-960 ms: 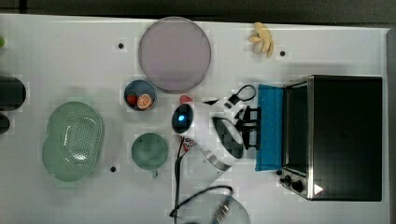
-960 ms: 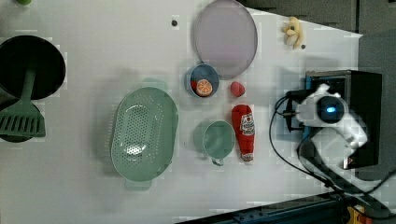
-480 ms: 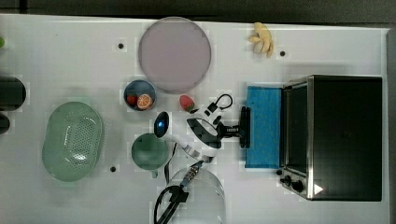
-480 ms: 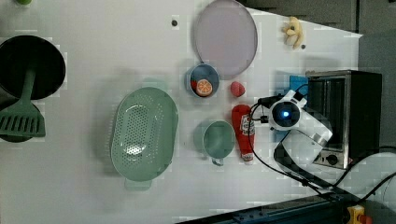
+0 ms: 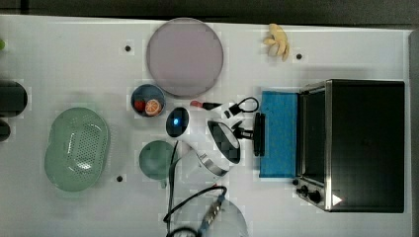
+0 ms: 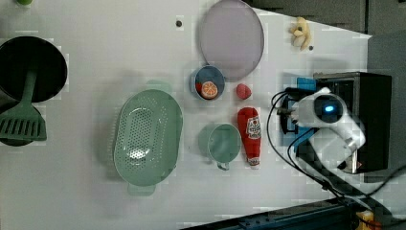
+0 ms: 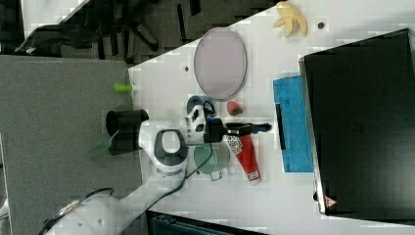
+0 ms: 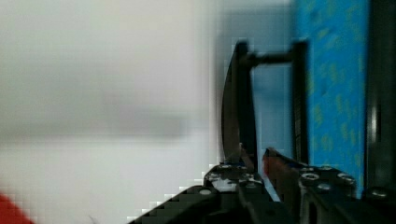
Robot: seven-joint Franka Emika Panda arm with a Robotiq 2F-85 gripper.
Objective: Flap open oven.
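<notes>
At right of the top view, the oven (image 5: 363, 143) sits with its blue door (image 5: 278, 133) folded flat. My hand (image 5: 249, 132) is beside the dark handle (image 5: 258, 140). Opening looks finished; next I'd unclench and back away leftward.

oven (image 7: 362, 122) cut by right view's edge, ketchup bottle (image 5: 203, 104) partly under arm

Arm (image 5: 217, 153): glossy white rounded shells, dark grey band at each joint. Blue light (image 5: 177, 120) glows on a black round cap. Black cables (image 5: 173, 197) loop off the wrist and run along the links. Hand (image 8: 261, 170): black, with silver screw heads along its dark fingers (image 8: 285, 170).
</notes>
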